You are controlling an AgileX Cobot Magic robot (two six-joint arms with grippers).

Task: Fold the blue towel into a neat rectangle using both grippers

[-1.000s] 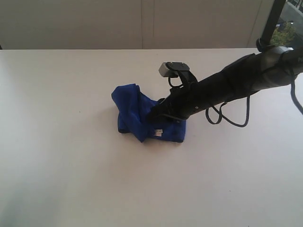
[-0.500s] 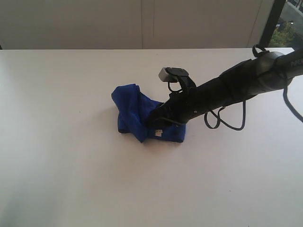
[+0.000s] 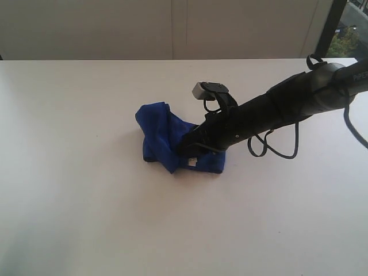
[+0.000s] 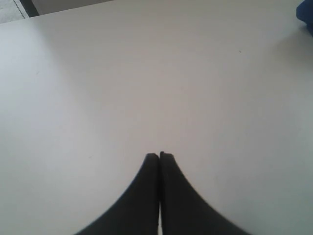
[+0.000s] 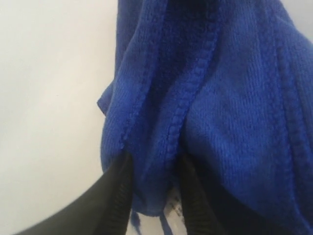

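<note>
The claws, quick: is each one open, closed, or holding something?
Left claw: closed, holding nothing.
Right claw: partly open, closing on a fold of the blue towel.

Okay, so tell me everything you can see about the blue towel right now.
The blue towel is a deep royal-blue cloth with a soft, ribbed pile and stitched hems, and it looks like microfibre. It lies crumpled in a bunched heap near the middle of the white table, not yet a neat rectangle, with one thick ridge of folds raised across it. A small white label shows at its near edge. The right gripper has a fold of it between its fingers, not yet pinched; nothing else touches it.
</note>
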